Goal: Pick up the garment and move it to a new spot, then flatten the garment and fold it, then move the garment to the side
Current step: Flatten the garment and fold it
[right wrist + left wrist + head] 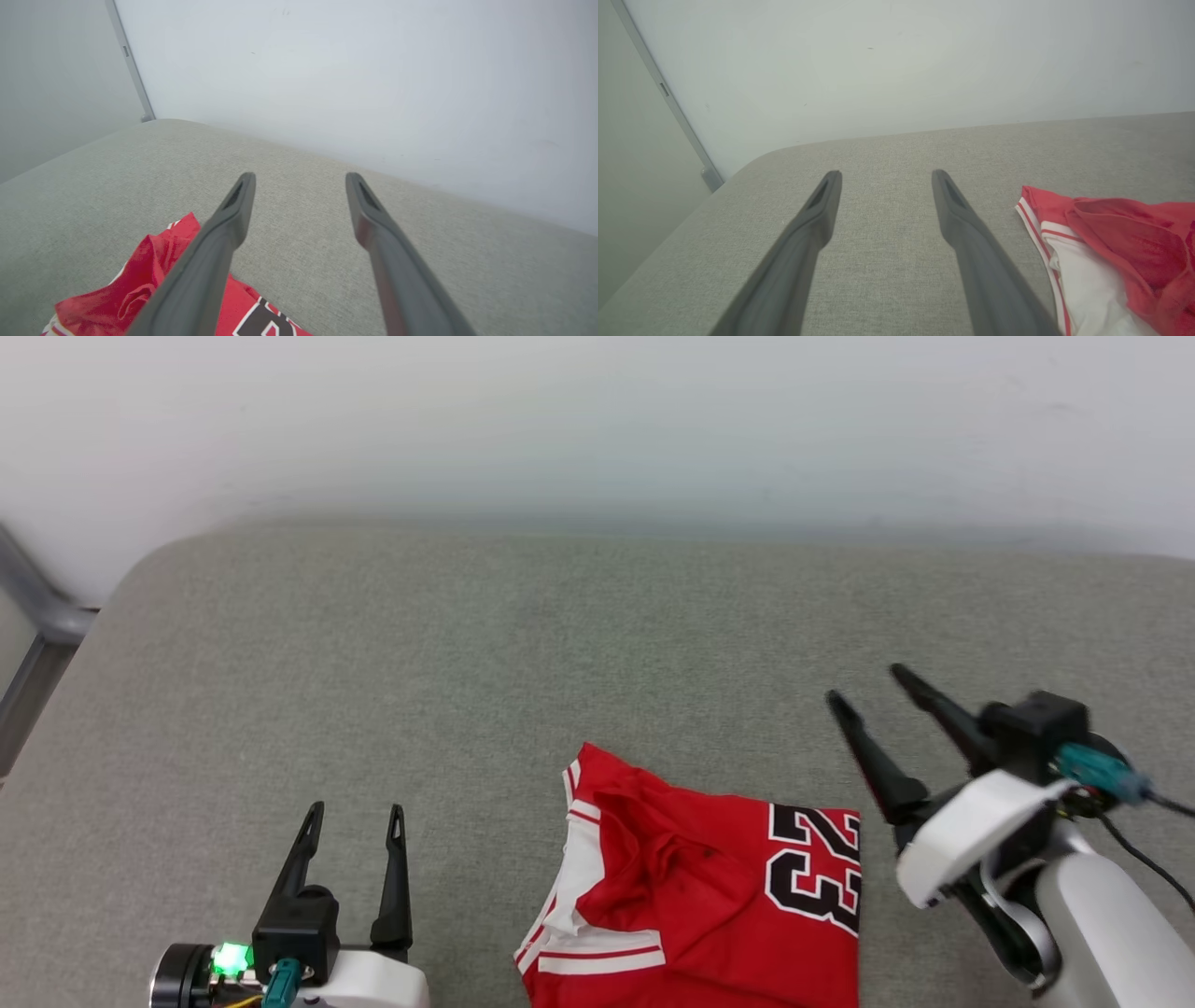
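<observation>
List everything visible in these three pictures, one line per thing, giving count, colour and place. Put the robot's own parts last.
garment: one; red with white sleeves, striped trim and a black "23"; folded over and slightly rumpled, at the near edge of the cushion, between the grippers.
cushion: one; grey-green fabric; under everything.
wall: one; pale; behind the cushion.
metal rail: one; grey; far left, against the wall.
left gripper: one; dark fingers; open, lower left, apart from the garment.
right gripper: one; dark fingers, white wrist; open, right of the garment, not touching it.
</observation>
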Available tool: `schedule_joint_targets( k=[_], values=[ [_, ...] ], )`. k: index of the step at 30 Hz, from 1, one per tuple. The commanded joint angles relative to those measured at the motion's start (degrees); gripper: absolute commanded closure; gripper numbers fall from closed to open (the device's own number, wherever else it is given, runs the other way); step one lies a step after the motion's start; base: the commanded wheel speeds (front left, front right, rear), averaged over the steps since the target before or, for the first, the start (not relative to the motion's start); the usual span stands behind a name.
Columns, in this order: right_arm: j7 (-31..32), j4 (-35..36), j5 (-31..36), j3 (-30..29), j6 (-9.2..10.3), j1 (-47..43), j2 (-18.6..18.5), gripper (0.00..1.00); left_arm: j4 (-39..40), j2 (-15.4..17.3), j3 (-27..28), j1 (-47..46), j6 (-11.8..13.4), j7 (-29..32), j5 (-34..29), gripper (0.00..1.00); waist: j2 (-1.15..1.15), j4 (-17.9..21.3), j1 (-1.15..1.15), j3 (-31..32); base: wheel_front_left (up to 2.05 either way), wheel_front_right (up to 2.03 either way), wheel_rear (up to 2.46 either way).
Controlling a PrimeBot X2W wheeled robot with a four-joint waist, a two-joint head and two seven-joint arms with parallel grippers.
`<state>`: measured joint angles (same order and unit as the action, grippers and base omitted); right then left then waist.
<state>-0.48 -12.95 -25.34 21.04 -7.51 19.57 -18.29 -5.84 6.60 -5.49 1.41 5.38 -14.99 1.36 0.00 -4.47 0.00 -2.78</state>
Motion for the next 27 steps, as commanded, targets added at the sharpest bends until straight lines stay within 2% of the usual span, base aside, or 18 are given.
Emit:
schedule_joint_targets(
  k=[1,6,13,19,27],
  values=[
    [-2.08,1.71,3.38,-3.27,0.05,-2.57,0.94,0.00,0.19,0.18,0.17,0.87,0.17,-0.26,0.23,0.00,0.00,1.08,0.00,0.98,0.00,0.00,0.00],
    [-5.17,6.99,8.75,-12.58,0.07,-9.86,5.91,0.00,0.31,0.26,0.39,2.16,0.29,-0.26,0.27,0.00,0.00,2.27,0.00,2.22,0.00,0.00,0.00],
    [-7.06,13.38,12.69,-20.05,0.05,-17.99,11.33,0.00,0.71,0.36,0.54,3.65,0.31,-0.26,0.12,0.00,0.00,3.28,0.00,3.42,0.00,0.00,0.00],
    [-8.17,15.39,14.46,-22.68,0.05,-23.67,13.64,0.00,1.30,0.64,0.52,4.67,0.17,-0.26,-0.02,0.00,0.00,3.60,0.00,4.20,0.00,0.00,0.00],
    [-10.27,14.42,16.09,-22.82,0.05,-27.41,14.95,0.00,1.99,1.02,0.57,6.10,0.23,-0.26,-0.15,0.00,0.00,4.42,0.00,4.88,0.00,0.00,0.00]
  ],
)
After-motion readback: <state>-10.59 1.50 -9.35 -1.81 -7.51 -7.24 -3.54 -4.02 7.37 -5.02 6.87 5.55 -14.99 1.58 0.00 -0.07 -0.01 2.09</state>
